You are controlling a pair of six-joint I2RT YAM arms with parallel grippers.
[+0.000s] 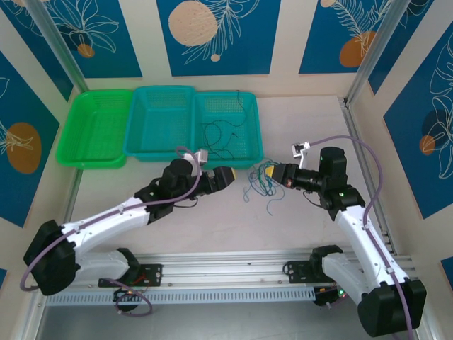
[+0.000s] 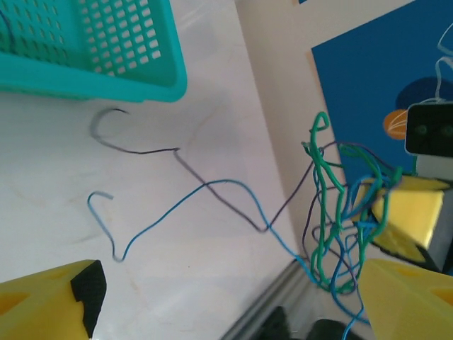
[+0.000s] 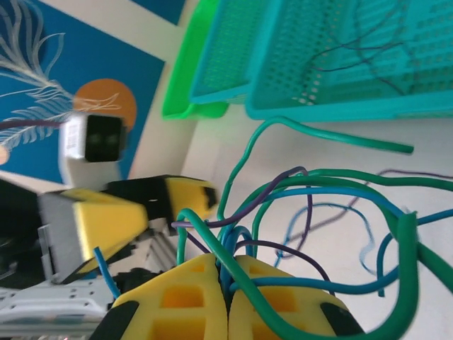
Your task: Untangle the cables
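Cables (image 1: 260, 185): a tangled bunch of thin green, blue and purple-black strands, held up over the table (image 1: 212, 227) between the two grippers.
The right gripper (image 1: 269, 172) has its yellow fingers pressed together on the knot, with loops arching out around them. A blue strand and a dark strand hang down over the table. The left gripper (image 1: 225, 177) sits just beside the bunch, jaws wide apart, holding nothing. Behind, a green basket (image 1: 85, 163) and two teal baskets stand side by side; the right teal basket (image 1: 233, 163) holds loose dark wires (image 1: 219, 134).

green basket (image 1: 95, 127) left | middle teal basket (image 1: 161, 120) | right teal basket (image 1: 226, 95) | 3 touching, on table (image 1: 212, 227)
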